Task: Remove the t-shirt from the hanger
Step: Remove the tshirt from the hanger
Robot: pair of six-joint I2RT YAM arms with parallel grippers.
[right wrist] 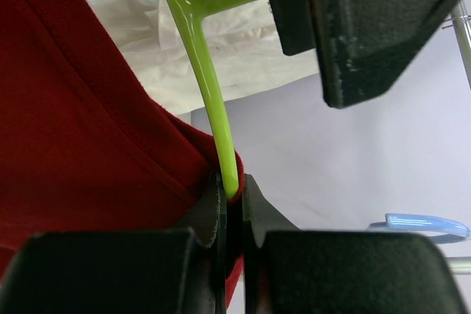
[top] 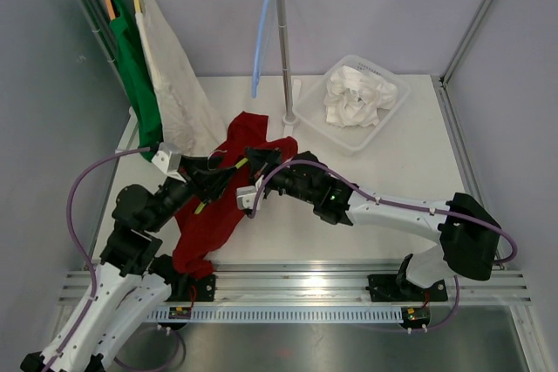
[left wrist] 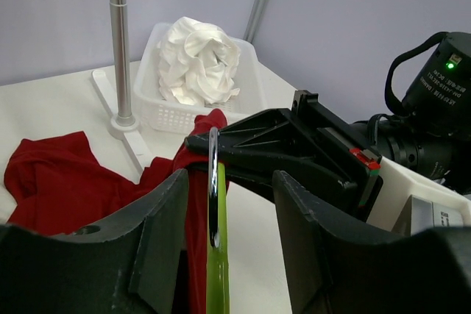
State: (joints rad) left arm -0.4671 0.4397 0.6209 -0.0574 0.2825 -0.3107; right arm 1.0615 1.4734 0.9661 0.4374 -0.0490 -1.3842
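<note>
At the left we count two garments hanging from the rail, one green (top: 135,58) and one white (top: 174,76). Our left pincer (left wrist: 232,182) is released, its jaws apart around the single lime hanger (left wrist: 218,255). The one red t-shirt (top: 218,215) is held up off the tabletop (top: 410,172), still partly on that hanger. Our right pincer (right wrist: 231,189) is clenched on the shirt's cloth, by the tip of the hanger's arm. Further right are one blue hanger (top: 259,41) and one basket (top: 391,119) holding white cloth (top: 357,98).

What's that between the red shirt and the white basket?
The clothes rack's upright pole stands between the shirt and the basket; the left wrist view shows it best.
</note>
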